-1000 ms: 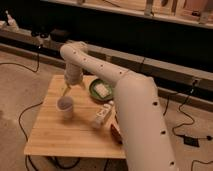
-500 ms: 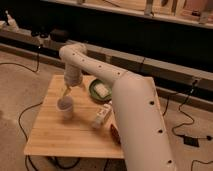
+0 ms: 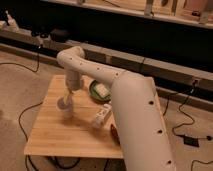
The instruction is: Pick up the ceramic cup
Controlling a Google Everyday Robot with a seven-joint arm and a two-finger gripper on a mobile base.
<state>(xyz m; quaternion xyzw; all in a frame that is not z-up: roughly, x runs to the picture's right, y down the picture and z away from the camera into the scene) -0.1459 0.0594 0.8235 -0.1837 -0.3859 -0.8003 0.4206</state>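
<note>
Over the last second the gripper (image 3: 65, 104) has stayed a little above the ceramic cup (image 3: 67, 112), so the two now read as one pale shape left of the green plate (image 3: 94, 92). The cup has not shifted: it stands upright on the wooden table (image 3: 52, 137), left of the plate and a little nearer the camera, apart from it. I judge the approach is not yet finished and the grasp itself is the next step, though whether the gripper is wide or already clamped on the cup I cannot tell. A white carton (image 3: 102, 115) lies tilted on the near side of the plate, to the cup's right and clear of it. A pale object (image 3: 102, 89) sits on the plate. The robot's thick arm (image 3: 137, 120) sweeps over the plate's right side, hiding that part of the table. Nothing stands between gripper and cup, so a straight lift looks unobstructed.
</note>
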